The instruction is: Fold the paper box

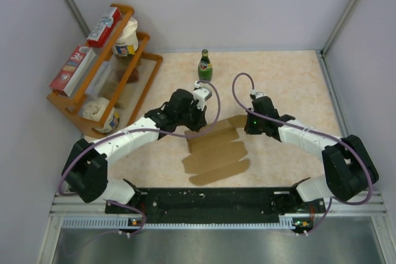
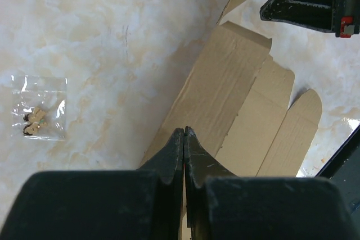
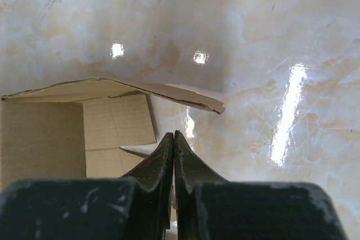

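Over the table (image 1: 291,85), top camera first: the paper box (image 1: 216,153) lies as a flat brown die-cut sheet, dead centre between the two arms. The left gripper (image 1: 193,119) sits over its far-left corner. The right gripper (image 1: 247,127) is just beside the far-right end, where one flap tilts up off the surface. A green bottle (image 1: 205,65) stands well behind, and a wooden rack (image 1: 105,55) is off to the left.

Down to the left wrist: the jaws are pressed together with nothing visibly between them, tips poised at the sheet's edge. Whether they touch the card, I can't tell. Panels and rounded flaps fan away, creases plain to see. A small plastic bag (image 2: 38,115) lies well apart.

Across to the right wrist: the fingers are closed tip to tip and empty as far as it shows. They aim just beside the lifted flap (image 3: 169,93), which stands edge-on above the flat panels.

Handling call: this looks like light, thin card, stiff across each panel. It should hinge readily at its scores and is likely to skate on that glossy top. My read is to pin a middle panel with one closed gripper and take the raised flap by its free edge. Go gently, because a hard pinch would dent it.
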### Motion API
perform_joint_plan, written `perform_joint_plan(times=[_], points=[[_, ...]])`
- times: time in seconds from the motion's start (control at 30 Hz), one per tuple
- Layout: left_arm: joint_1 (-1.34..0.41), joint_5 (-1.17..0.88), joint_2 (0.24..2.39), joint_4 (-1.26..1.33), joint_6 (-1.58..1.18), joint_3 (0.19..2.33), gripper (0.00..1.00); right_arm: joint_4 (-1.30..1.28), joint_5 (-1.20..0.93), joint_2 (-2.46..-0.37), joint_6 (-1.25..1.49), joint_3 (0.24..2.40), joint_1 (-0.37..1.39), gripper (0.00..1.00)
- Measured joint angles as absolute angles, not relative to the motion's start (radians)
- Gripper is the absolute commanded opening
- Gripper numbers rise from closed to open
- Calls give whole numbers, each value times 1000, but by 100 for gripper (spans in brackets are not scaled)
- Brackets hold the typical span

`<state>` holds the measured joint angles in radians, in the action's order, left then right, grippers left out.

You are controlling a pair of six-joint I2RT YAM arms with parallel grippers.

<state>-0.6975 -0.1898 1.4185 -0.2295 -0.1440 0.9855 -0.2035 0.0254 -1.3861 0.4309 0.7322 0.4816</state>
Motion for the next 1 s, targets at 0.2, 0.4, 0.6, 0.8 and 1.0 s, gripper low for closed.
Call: perform_joint_plan(times=[0.2,0.4,0.6,0.8,1.0], points=[[-700,-189,1419,-225,-148,956,0,-195,17,-1437,430,727,481,0],[-701,-189,1419,-219,-152,939,0,-173,9,-1477,430,720,481,0],[-702,-189,1430,-208,-155,933,0,-134,-9,-1511,428,713,481,0],[-704,-189,1431,-204,-157,921,0,-88,-33,-1530,428,713,481,0],[-707,-189,1431,-192,-159,916,0,-68,-54,-1538,427,713,481,0]])
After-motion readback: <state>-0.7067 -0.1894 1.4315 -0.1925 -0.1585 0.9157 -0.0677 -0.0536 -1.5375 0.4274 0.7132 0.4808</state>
